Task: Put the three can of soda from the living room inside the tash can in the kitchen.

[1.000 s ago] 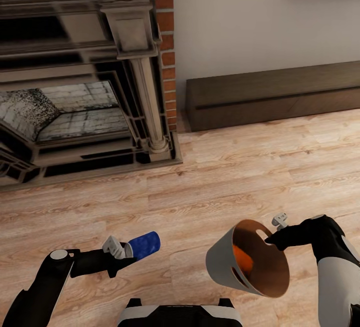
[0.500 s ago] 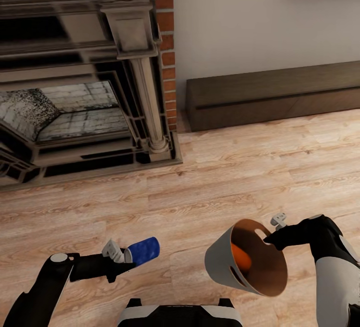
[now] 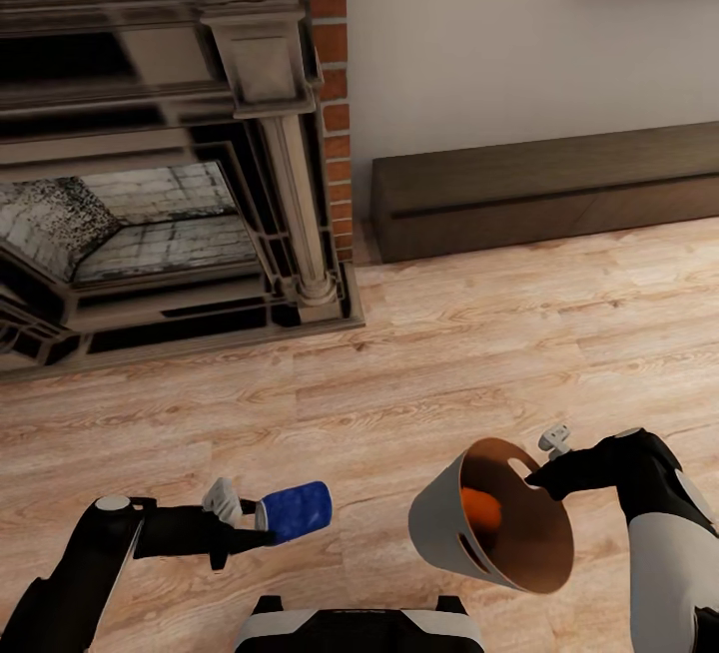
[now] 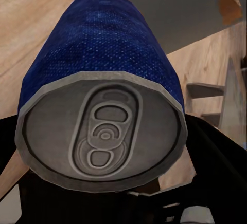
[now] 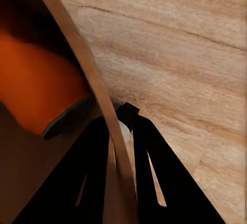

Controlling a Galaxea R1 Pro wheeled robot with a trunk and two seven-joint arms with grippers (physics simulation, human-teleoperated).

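Blue can: lower left of frame, lying sideways, clamped in my left gripper, grey top facing the wrist camera.
Bin: lower right, tipped toward me, right gripper pinching its rim.
Orange can: already inside the bin.
Next: I'd swing the blue can across over the bin's mouth, level the bin, then release.
Risk: tilted bin could spill the orange can.

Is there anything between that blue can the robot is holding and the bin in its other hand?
Nothing visible. The blue can in the left hand and the tilted bin held by the right hand are apart, with bare wood floor behind the gap.
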